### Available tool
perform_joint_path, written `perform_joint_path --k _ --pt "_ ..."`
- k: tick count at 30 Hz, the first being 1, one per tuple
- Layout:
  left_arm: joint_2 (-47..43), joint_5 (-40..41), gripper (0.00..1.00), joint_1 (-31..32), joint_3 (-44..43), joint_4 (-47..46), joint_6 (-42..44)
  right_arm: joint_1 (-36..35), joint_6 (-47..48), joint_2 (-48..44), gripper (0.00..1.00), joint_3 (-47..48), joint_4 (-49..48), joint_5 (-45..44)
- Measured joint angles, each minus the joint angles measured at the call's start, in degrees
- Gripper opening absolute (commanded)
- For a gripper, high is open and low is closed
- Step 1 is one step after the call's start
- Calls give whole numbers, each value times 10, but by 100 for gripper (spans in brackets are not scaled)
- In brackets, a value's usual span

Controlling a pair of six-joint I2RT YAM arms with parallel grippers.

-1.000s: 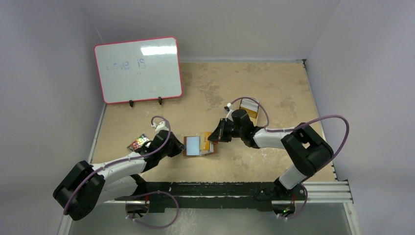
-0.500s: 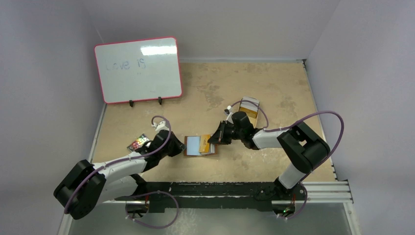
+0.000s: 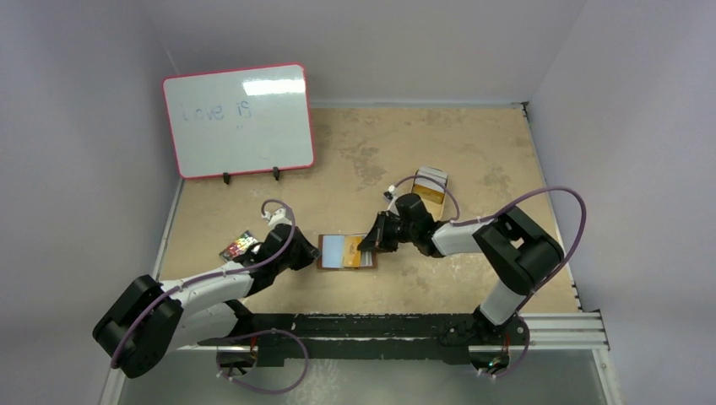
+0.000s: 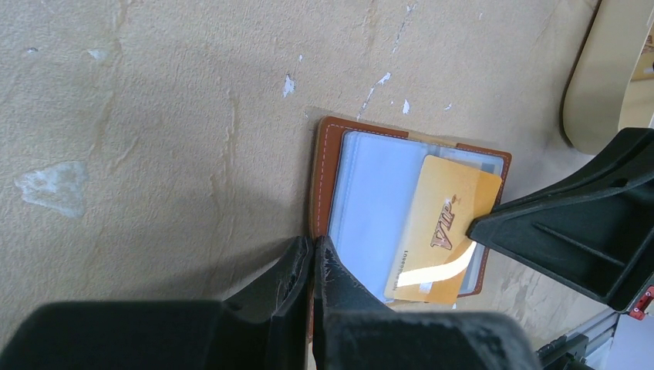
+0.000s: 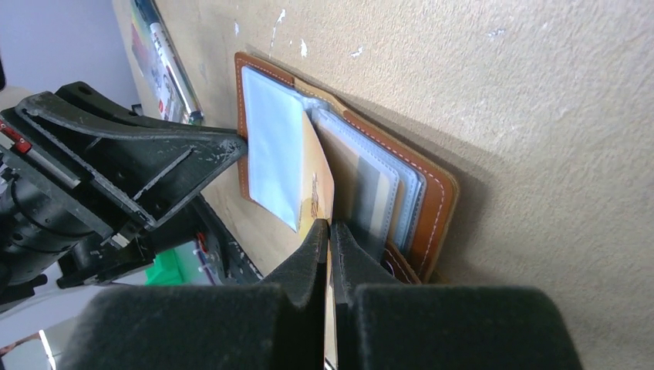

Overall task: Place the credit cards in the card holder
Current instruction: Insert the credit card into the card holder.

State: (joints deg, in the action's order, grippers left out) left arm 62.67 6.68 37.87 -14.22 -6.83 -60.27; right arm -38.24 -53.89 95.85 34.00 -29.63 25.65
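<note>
Pinching a gold card (image 4: pixel 443 208), right pincer (image 5: pixel 329 227) overlaps card holder (image 4: pixel 320 177).

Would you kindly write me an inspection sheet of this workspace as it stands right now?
Surface: tan table, stained and scuffed.
Job's things: card holder lies open; gold card sits slanted among its clear sleeves, not yet fully in.
Clutter: colourful item beside the left arm; pale-and-amber item beyond the right wrist, too small to identify.
Pincers: left pincer shut on the card holder's leather edge; right pincer shut on the gold card.
Cables: purple cables loop off both arms, apart from the card holder.
Surroundings: red-framed whiteboard standing far left; plain pale walls.
</note>
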Motion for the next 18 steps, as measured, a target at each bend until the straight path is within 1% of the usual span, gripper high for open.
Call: perform_joint_path --k 15,18 --pt "-2 -8 0 -2 0 -4 1 -10 23 40 0 48 26 9" --pt "-2 -10 0 -2 0 -5 0 -15 23 47 1 56 26 9"
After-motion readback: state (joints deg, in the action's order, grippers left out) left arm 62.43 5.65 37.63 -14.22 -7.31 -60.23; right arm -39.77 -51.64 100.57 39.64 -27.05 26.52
